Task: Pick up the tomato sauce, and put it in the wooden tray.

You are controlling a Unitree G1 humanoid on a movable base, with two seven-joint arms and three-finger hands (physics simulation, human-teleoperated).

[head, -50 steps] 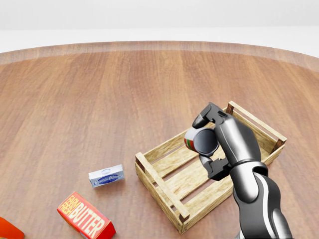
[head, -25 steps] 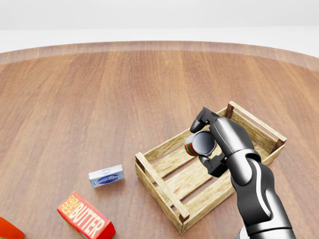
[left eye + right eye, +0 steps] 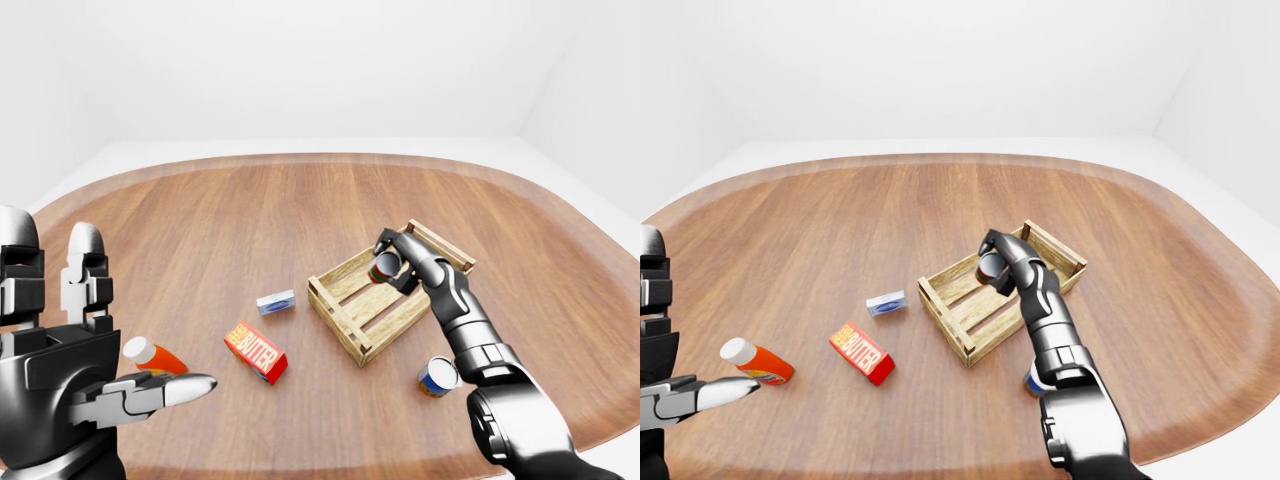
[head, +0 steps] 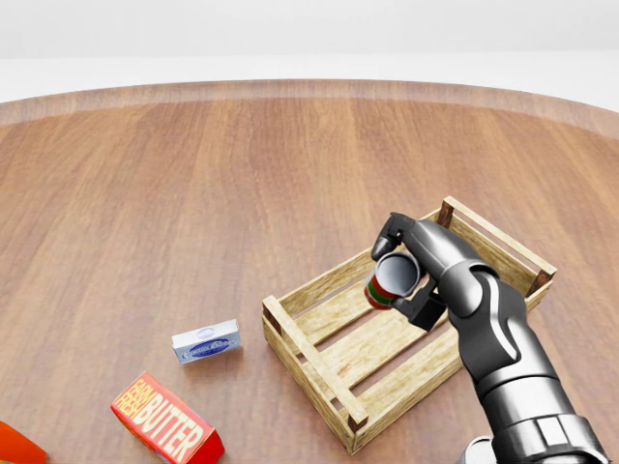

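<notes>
Can [image 4: 385, 282] red/green/white with dark end, tray [image 4: 319, 367] pale wood, bench [image 4: 193, 184] reddish-brown woodgrain, butter box [image 4: 164, 423] red with yellow/white lettering, small box [image 4: 206, 341] white/blue, tube [image 3: 758, 362] orange with white cap, second can [image 3: 437, 376] blue.

My right hand [image 4: 411, 280] is lower over the wooden tray [image 4: 319, 362] than a second ago, and my forearm now reaches in from further right in the head view. The tomato sauce can [image 4: 389, 280], clasped in my fingers, tilts less, its dark open end turned upward.
</notes>
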